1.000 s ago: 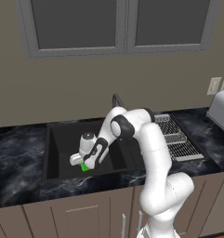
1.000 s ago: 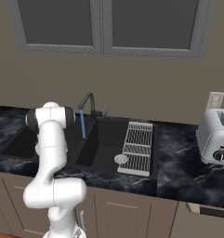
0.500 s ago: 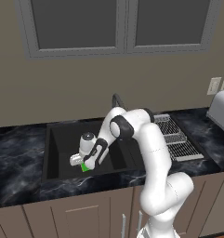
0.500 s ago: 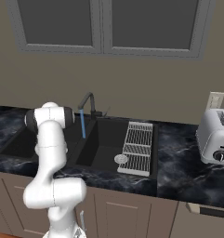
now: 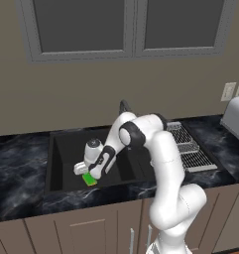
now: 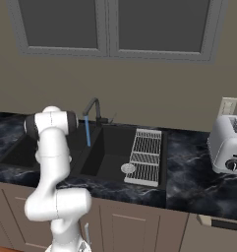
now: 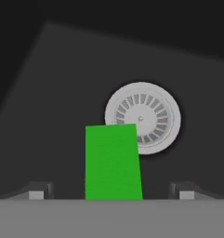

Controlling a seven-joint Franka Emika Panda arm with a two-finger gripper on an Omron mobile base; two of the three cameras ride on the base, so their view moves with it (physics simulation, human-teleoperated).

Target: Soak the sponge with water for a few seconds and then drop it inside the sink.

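Jaws spread wide, fingertips (image 7: 36,194) clear of the sponge (image 7: 113,161) on both sides, nothing grasped. Gripper (image 5: 91,174) low in left basin of sink (image 5: 61,144), near its front wall. Sponge between the fingertips, overlapping drain (image 7: 146,116). Water (image 6: 87,131) running from faucet (image 6: 93,109).

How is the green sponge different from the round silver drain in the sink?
The sponge is bright green; the drain is pale silver. The sponge is a plain rectangle; the drain is a circle with slots fanning from its middle. In the hand view the sponge sits in front, hiding the drain's lower left edge. Both show against the dark sink.
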